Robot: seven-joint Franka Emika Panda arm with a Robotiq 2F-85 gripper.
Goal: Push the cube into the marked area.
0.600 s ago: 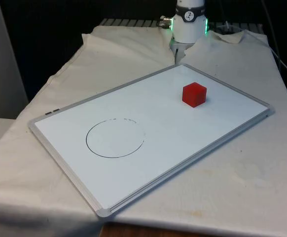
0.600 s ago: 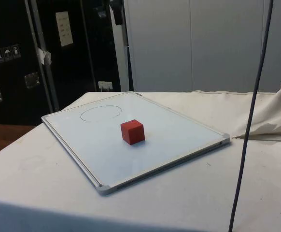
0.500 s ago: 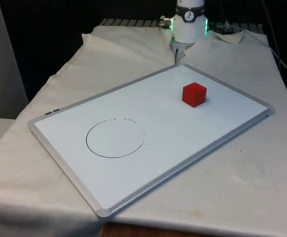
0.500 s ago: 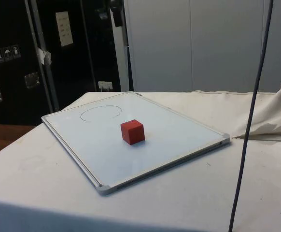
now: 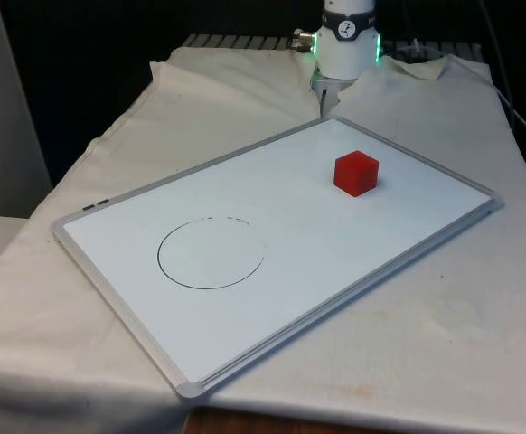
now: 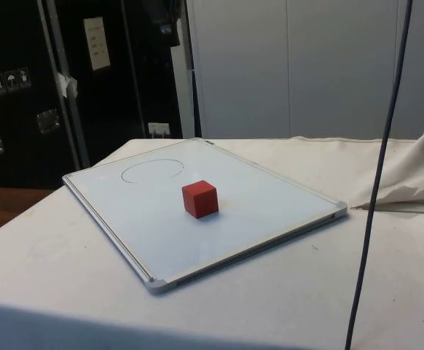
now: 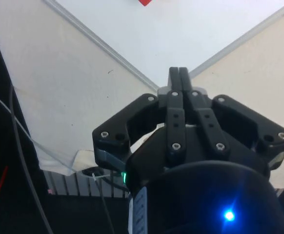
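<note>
A: Front view. The red cube [image 5: 355, 173] is sitting on the whiteboard [image 5: 154, 217], toward the front view's right and the far edge. The marked circle [image 5: 211, 253] is lying well apart from it, toward the front view's left and nearer the camera. Nothing is touching the cube.

B: Side view?

A: The cube [image 6: 199, 199] is resting flat on the whiteboard [image 6: 270, 211], roughly mid-board, with the circle [image 6: 152, 170] beyond it. The board is lying on the white cloth [image 6: 66, 277].

B: Wrist view, jaw state?

A: The gripper [image 7: 178, 78] is hanging high above the board's corner [image 7: 157, 87], its two fingers pressed together with no gap and nothing between them. A sliver of the cube [image 7: 145, 2] is showing at the frame's edge, past the fingertips and well apart from them.

B: So how to do the push well?

A: My judgement: the clenched fingers are serving as a single blunt pusher, so they should come down behind the cube, on the face turned away from the circle, low enough to avoid riding over it. Contact should be centred on that face; an off-centre touch is likely to spin the cube on the slick board. Then push slowly along the straight line to the circle, stopping once the cube is inside the line.
</note>
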